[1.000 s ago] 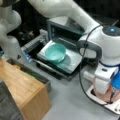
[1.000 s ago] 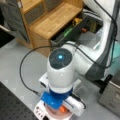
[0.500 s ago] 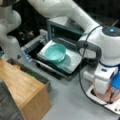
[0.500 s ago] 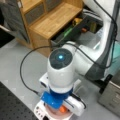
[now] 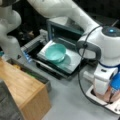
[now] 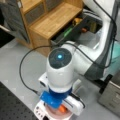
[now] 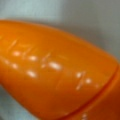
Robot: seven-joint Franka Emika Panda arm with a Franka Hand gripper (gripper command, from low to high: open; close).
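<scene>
A white robot arm [image 6: 75,62] bends over a white plastic dish rack [image 5: 112,106] at a front view's bottom, hiding its gripper's fingers; whether the jaws pinch cannot be told. The glossy orange plastic carrot [image 7: 55,75] fills the wrist view, its ends cut off. No writing is readable.

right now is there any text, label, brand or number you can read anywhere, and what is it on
None can be read.
Orange carrot filling the wrist view: shiny grooves only, no print.
Arm's round blue light in a front view: a plain glow, not a sign.
Teal bowl on the open oven door: unmarked.
Wooden cabinet: no visible lettering.
The gripper's fingers are not in view.
</scene>
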